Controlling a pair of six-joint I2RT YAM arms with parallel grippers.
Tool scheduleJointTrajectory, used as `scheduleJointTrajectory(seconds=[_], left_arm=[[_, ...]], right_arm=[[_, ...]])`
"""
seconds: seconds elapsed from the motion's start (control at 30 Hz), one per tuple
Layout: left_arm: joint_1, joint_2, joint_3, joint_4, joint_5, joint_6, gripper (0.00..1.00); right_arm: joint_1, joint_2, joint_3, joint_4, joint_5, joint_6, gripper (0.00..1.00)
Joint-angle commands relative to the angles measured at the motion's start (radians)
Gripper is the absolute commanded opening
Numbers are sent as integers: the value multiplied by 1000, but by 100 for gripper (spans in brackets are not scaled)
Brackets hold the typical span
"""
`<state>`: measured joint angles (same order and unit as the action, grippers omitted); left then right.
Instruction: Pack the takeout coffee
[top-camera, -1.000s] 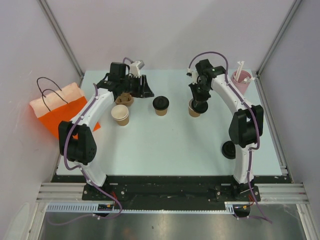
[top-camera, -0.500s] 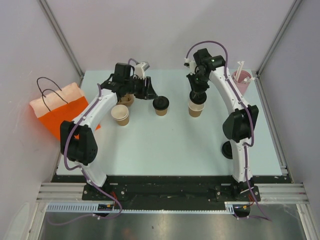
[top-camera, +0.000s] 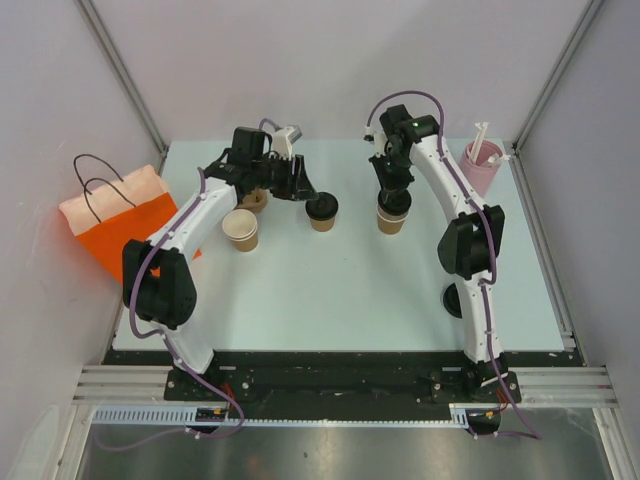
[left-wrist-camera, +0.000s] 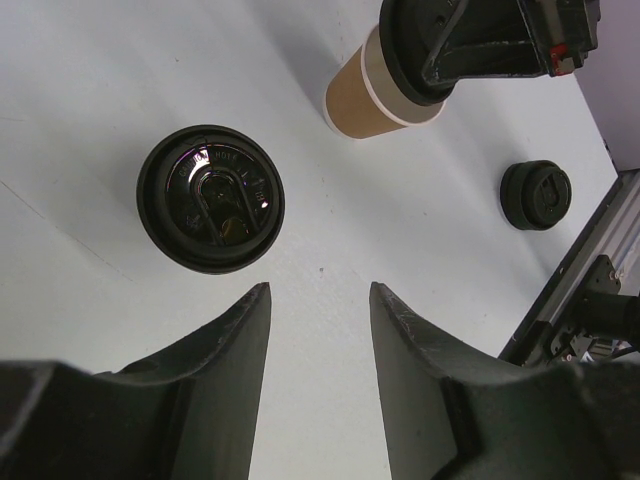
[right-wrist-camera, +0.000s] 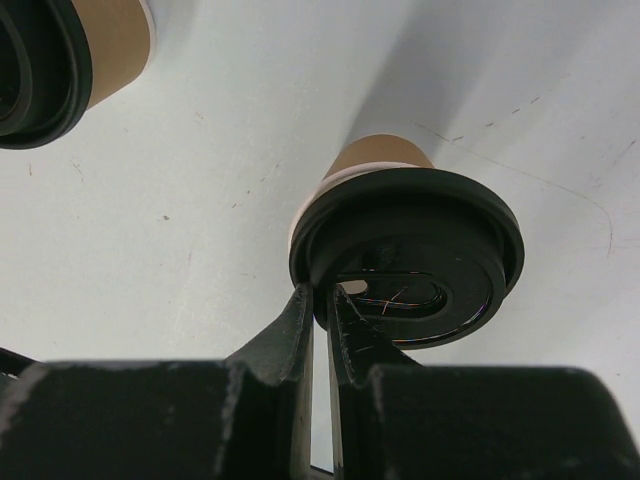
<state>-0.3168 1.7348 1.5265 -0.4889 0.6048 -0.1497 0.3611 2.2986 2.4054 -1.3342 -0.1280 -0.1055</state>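
Lidded cup (left-wrist-camera: 210, 198) lies just beyond left pincer (left-wrist-camera: 320, 292), fingers apart; right pincer (right-wrist-camera: 320, 297) clamps second lid (right-wrist-camera: 410, 262).

A lab test cell (white panel walls (top-camera: 300, 60), aluminium frame rails (top-camera: 121, 75)).

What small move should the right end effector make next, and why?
Probably press the black lid down level onto the paper cup beneath it. The right end effector is shut on the lid's edge, and the lid sits over the cup but looks skewed, white rim showing on one side, so it seems not yet seated.
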Motion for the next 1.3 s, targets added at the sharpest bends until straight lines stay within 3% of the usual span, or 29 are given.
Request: scheduleJointTrajectory(seconds=[0.0, 0.43, 0.9, 1.27], left_arm=[[-1, 5, 35, 4, -5, 6, 49], [-1, 9, 32, 4, -11, 16, 49], [-1, 9, 32, 4, -7, 19, 49], [-1, 5, 31, 6, -14, 25, 49]], right_arm=[[6, 36, 43, -85, -4, -8, 0], [10, 50, -9, -92, -24, -14, 0], [16, -80, -26, -103, 14, 0, 0], [16, -42, -52, -105, -15, -10, 0]])
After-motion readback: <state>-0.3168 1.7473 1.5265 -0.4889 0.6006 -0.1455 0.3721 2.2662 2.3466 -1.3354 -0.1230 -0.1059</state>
